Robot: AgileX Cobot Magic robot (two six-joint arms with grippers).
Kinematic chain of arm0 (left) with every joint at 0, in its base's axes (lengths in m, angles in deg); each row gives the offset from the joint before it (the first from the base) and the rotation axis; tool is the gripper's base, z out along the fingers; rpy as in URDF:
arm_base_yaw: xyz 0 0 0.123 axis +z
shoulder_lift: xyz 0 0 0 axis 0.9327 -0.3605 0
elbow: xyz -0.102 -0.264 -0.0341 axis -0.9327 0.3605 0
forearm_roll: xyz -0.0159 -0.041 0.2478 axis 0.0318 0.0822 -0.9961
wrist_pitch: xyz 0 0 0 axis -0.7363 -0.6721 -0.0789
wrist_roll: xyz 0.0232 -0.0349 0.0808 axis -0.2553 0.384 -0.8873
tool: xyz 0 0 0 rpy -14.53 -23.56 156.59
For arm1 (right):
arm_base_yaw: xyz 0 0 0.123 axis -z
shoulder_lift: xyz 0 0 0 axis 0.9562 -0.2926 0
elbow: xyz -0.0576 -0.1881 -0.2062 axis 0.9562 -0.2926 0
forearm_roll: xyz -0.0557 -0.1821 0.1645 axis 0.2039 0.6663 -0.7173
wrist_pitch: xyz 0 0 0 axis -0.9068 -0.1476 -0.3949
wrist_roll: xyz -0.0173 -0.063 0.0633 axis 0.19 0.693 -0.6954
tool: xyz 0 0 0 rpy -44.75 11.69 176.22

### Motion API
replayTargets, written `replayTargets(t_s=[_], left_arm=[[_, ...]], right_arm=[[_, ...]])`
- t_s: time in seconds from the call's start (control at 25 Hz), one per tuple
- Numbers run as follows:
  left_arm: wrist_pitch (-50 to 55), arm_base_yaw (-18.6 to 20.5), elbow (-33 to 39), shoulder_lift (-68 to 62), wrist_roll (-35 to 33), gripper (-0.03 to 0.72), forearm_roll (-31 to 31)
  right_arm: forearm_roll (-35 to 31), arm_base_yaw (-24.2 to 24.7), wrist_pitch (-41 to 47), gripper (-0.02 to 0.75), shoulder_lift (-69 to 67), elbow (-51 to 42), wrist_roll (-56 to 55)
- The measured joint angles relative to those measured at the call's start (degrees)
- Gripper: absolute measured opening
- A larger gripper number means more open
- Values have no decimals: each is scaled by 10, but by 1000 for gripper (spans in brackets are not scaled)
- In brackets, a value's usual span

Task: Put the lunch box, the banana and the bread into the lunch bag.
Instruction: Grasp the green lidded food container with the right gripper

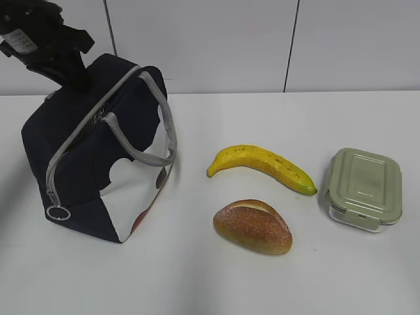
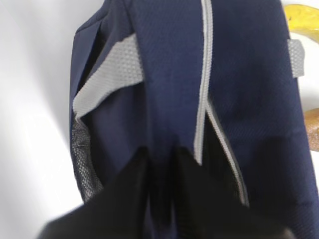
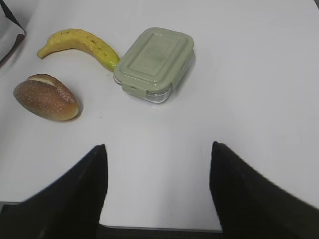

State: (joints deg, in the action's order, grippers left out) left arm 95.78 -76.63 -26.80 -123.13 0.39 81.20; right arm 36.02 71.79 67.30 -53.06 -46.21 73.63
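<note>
- The lunch bag (image 1: pixel 98 151) stands at the table's left, zipper partly undone. Your left gripper (image 2: pixel 160 164) pinches a fold of navy fabric at its top; hold firmly and pull the flap wide.
- The lunch box (image 1: pixel 363 188), banana (image 1: pixel 262 165) and bread (image 1: pixel 252 226) lie well right of it.
- Your right gripper (image 3: pixel 157 164) hangs spread, empty; keep it clear.
</note>
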Motion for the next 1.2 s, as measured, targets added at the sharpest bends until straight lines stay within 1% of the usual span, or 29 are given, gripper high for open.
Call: replayTargets(t_s=[0.08, 0.12, 0.16, 0.56, 1.2], left_arm=[[0, 0, 0, 0, 0, 38, 2], [0, 0, 0, 0, 0, 13, 3], [0, 0, 0, 0, 0, 4, 6], [0, 0, 0, 0, 0, 0, 62], [0, 0, 0, 0, 0, -1, 79]], right_arm=[[0, 0, 0, 477, 0, 0, 0], [0, 0, 0, 477, 0, 0, 0], [0, 0, 0, 477, 0, 0, 0], [0, 0, 0, 477, 0, 0, 0], [-6, 0, 1, 477, 0, 0, 0]])
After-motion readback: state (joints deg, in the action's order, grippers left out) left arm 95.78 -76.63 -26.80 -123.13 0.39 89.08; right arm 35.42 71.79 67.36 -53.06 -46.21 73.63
